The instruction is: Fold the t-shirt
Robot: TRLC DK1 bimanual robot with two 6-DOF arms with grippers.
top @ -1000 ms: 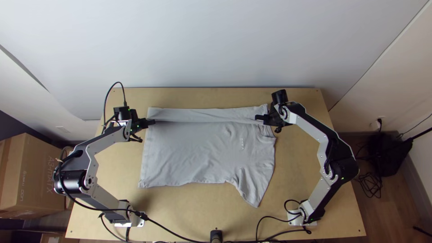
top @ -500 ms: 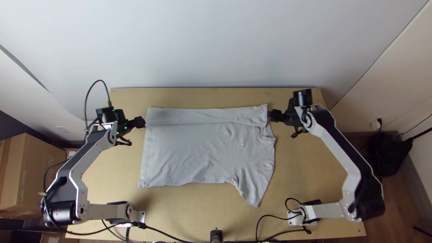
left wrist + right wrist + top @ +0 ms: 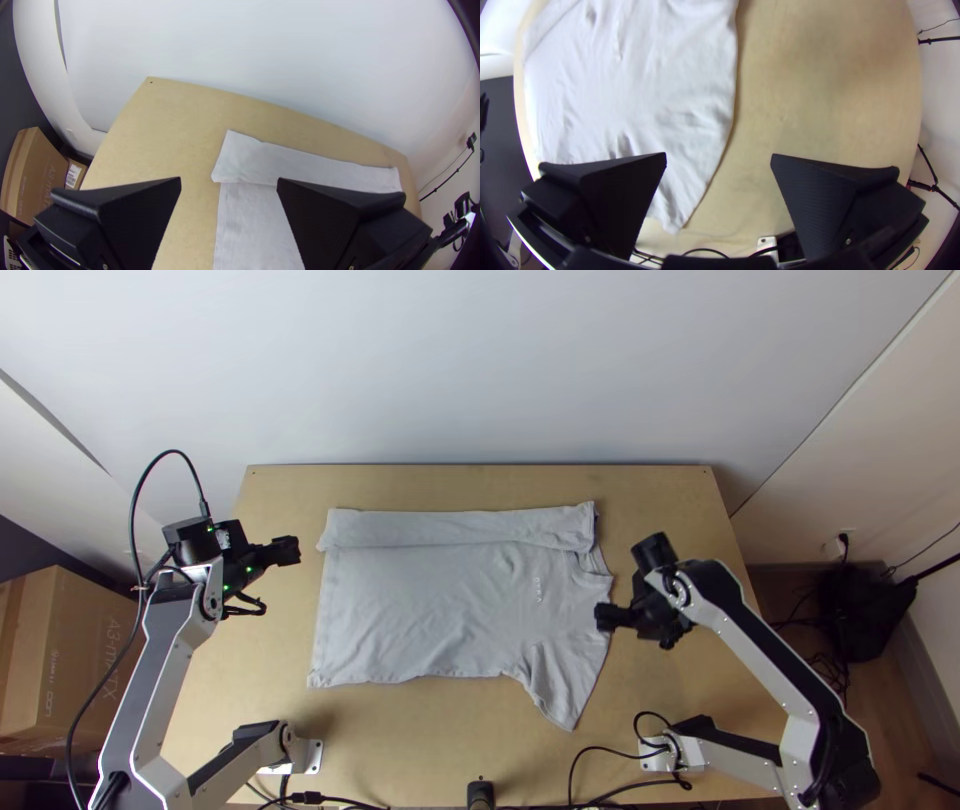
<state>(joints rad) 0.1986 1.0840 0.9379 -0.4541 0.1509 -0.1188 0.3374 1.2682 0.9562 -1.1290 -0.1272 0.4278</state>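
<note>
In the top view, a light gray short-sleeved T-shirt lies across a wooden counter, its far side folded over once in a long band and one sleeve spread toward the near edge. Small lettering marks the chest near the collar. The left claw hangs well apart from the shirt's hem, while the right claw hangs at the opposite side, its tips overlapping the garment's edge in this view. A cardboard box stands beside the counter, and a pale wall rises beyond it.

In the left wrist view, the left claw's two black fingers stand wide apart with nothing between them. The band's hem-side corner lies farther off, a slightly wavy end jutting past the layer beneath.

In the right wrist view, the right claw's fingers are likewise spread, gripping no fabric. One finger overlaps the creased, lightly wrinkled T-shirt near the sleeve; the other is seen against bare wood. Black cables run near the right arm's white base plate.
</note>
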